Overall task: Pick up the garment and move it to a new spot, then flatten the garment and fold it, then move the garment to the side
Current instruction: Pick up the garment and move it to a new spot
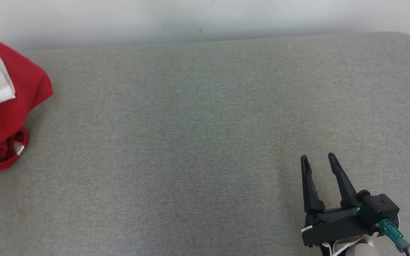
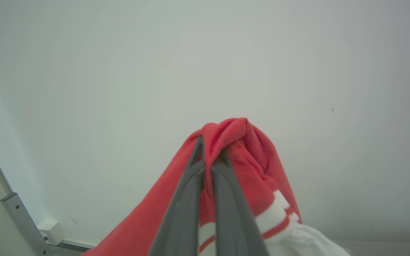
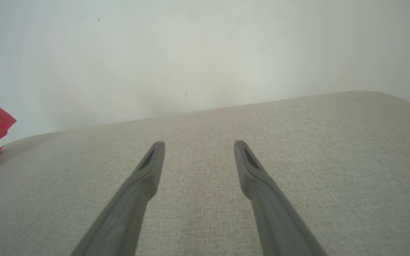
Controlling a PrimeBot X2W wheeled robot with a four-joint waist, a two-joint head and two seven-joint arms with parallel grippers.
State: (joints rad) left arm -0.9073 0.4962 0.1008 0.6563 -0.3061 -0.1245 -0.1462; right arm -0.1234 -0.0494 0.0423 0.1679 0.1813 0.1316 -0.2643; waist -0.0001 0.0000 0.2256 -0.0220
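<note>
— What have the left fingers got?
— Clamped shut on a fold of the red white-striped garment, hanging at the grey padded surface's left end.
— The right fingers?
— Spread wide, empty, well apart from the garment.

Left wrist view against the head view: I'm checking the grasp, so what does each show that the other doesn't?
Left wrist view: the left end effector shut on a bunched fold of the red garment, and a metal frame corner. Head view: the right end effector, open and empty, over the grey padded surface. Both: the red garment with its white trim.
</note>
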